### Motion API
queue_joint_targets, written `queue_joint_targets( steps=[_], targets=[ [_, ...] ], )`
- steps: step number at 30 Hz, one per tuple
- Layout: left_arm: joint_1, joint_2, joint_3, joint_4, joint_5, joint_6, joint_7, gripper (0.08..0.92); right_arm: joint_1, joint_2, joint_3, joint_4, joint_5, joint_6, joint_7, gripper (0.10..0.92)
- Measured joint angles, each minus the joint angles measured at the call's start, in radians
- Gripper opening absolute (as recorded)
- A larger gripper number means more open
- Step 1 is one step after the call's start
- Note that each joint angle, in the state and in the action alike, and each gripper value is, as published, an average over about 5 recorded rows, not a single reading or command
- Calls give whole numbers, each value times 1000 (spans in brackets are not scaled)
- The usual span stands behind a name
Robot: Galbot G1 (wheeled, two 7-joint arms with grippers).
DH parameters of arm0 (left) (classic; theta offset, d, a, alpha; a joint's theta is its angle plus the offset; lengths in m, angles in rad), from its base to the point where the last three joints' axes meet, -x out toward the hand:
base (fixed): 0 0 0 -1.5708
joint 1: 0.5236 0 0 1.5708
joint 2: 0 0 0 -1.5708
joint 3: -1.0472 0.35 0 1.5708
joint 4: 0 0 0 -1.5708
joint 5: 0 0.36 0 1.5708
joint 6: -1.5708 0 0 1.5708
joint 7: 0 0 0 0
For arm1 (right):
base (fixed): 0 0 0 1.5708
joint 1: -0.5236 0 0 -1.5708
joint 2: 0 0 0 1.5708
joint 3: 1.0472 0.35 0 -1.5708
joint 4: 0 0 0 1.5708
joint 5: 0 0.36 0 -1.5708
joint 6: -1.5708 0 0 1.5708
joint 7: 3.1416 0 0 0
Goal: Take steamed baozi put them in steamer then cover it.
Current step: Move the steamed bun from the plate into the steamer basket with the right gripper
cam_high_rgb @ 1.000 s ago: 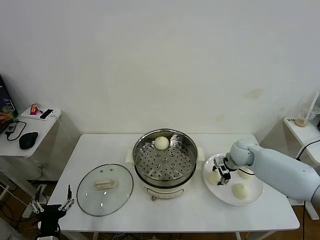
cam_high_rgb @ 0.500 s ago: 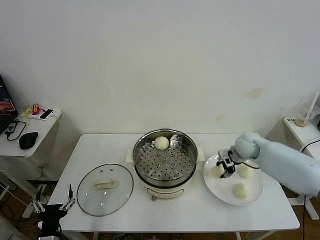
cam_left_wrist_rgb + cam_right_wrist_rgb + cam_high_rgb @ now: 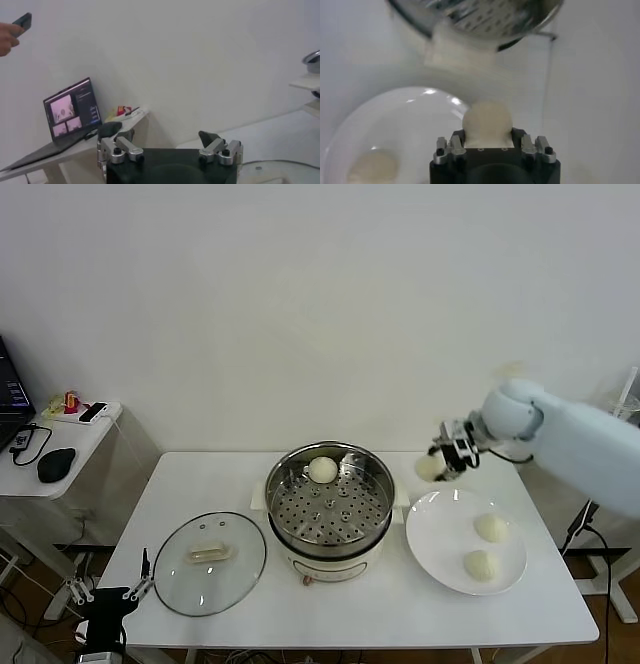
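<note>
One baozi was pinched in the right tool, held in the air above the table, over the gap between the steamer and the white plate. The right arm was stretched in from the right side, well above the plate's rim. Two buns lay on the plate and another bun sat at the far edge of the steamer's perforated tray. The glass cover lay flat just left of the steamer. The left tool was parked off the table's near-left corner, its fingers spread.
</note>
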Motion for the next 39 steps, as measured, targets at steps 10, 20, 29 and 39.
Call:
queue_joint_targets(
  steps=[10, 20, 29, 39],
  targets=[
    [-8, -3, -11, 6, 4, -2, 0, 823, 67, 153, -73, 9, 158, -91, 74, 585],
    [2, -18, -25, -5, 9, -2, 0, 823, 35, 337, -123, -54, 292, -196, 160, 585],
    [4, -31, -24, -12, 16, -4, -1, 823, -10, 460, -141, -121, 358, -269, 225, 585],
    [6, -30, -27, -14, 16, -8, -2, 823, -43, 535, -152, -177, 377, -307, 250, 585]
  ],
)
